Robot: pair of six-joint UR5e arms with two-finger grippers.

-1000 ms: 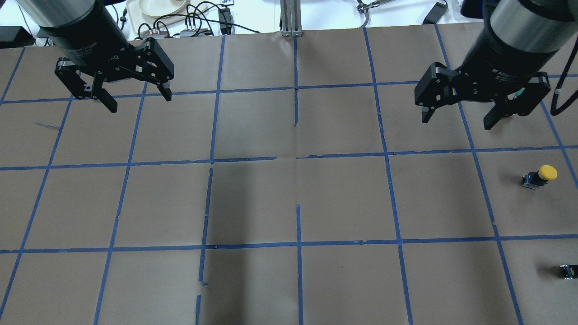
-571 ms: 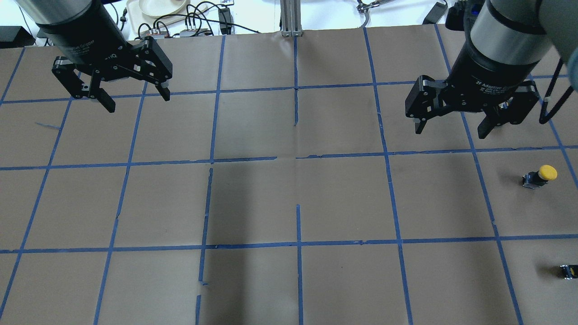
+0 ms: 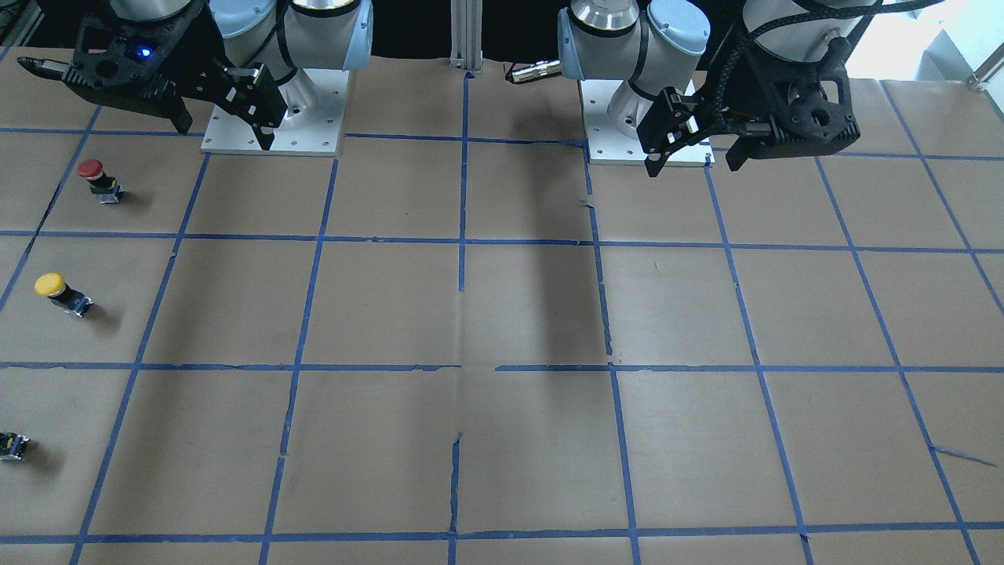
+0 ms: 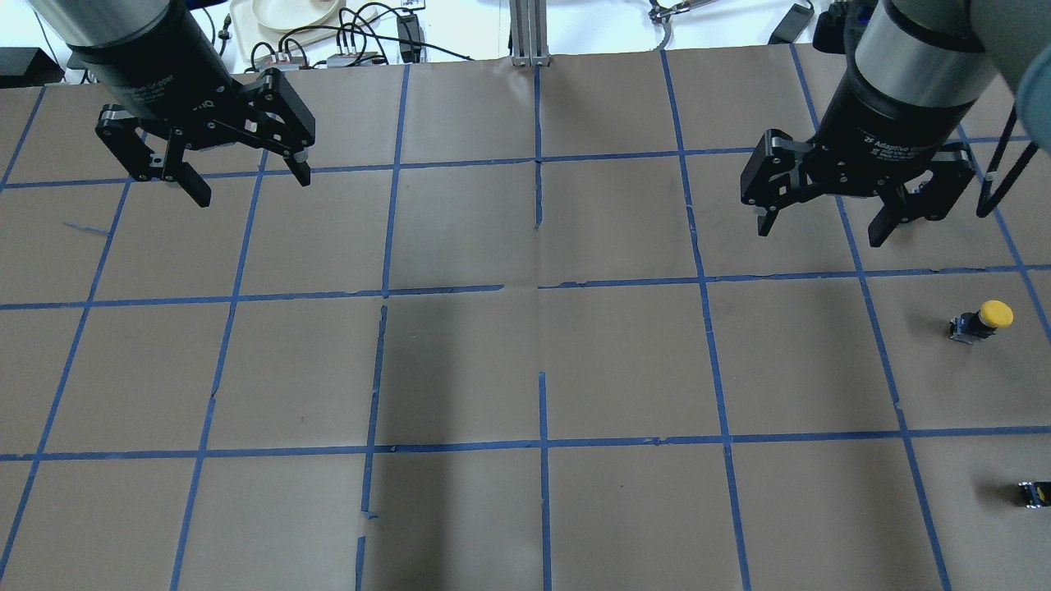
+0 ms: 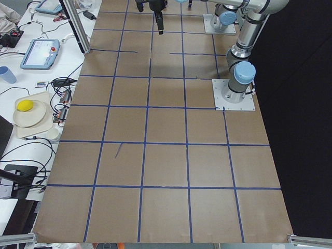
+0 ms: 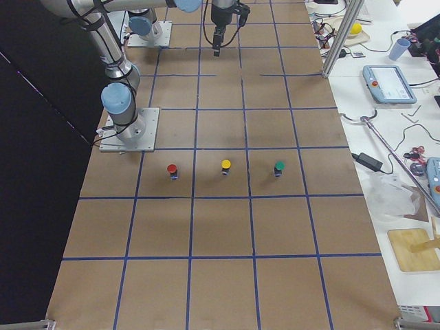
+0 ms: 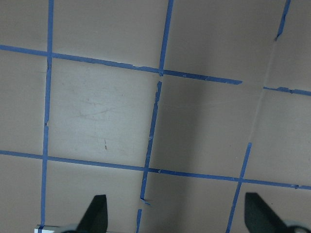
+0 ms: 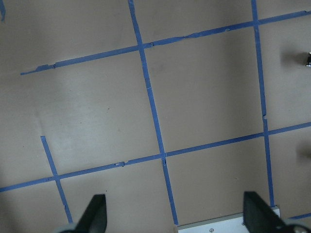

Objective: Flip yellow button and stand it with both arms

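You have both arms held above the worktop (image 4: pixel 624 361), a brown surface ruled into squares by blue tape. The left gripper (image 4: pixel 253 187) hangs over the robot's left side with its fingers spread wide, and its wrist camera shows only taped worktop between the two fingertips. The right gripper (image 4: pixel 819 235) is spread just as wide over the robot's right side, and you see worktop and part of a white plate between its tips in the wrist view. The yellow button (image 4: pixel 983 320) sits on the worktop on the robot's right, inside one taped square and well apart from the right gripper, with nothing touching it. Its yellow cap shows toward the outer edge and its dark body toward the middle, and from these angles I can tell you that it stands upright. In the front-facing view it sits between a red-capped button (image 3: pixel 100 180) nearer the robot and a small black block (image 3: pixel 13 446) farther out.
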